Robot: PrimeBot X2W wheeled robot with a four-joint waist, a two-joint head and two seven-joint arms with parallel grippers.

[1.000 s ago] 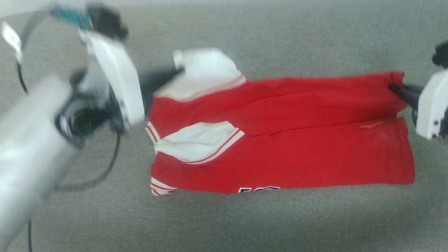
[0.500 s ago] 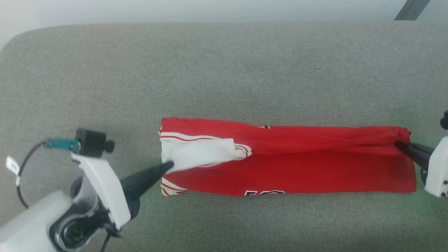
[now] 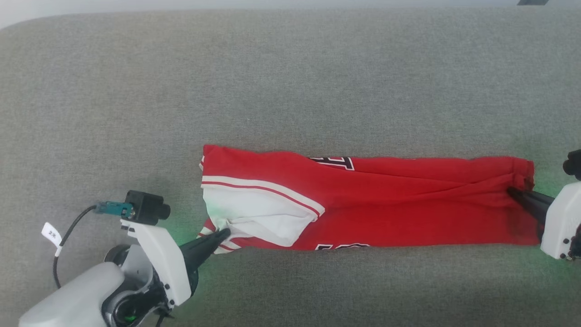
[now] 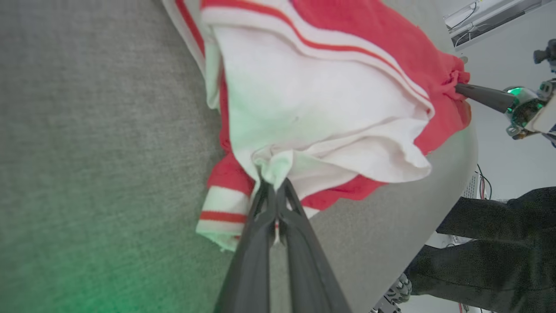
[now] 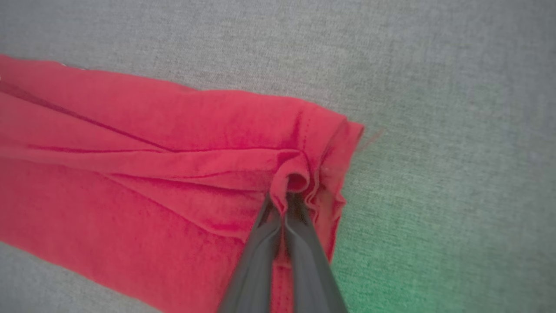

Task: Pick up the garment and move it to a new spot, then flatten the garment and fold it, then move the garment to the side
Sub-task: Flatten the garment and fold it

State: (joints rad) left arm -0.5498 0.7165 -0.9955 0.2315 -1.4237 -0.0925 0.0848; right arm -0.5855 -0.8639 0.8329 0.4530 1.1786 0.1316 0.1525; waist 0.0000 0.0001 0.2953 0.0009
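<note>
Left jaws pinched shut on the bunched white lining (image 4: 325, 108) at the armhole end, right jaws clamped on a red pleat at the hem (image 5: 323, 143): a hold at each end, apparently to fold the jersey (image 3: 386, 204) lengthwise. It lies on the grey padded surface (image 3: 290, 91), long axis left-to-right, shoulders toward the left arm.

Bright, even light, soft shadows. Green glow tints the grey fabric-covered counter (image 3: 290, 91); right wrist view slightly blurred.
</note>
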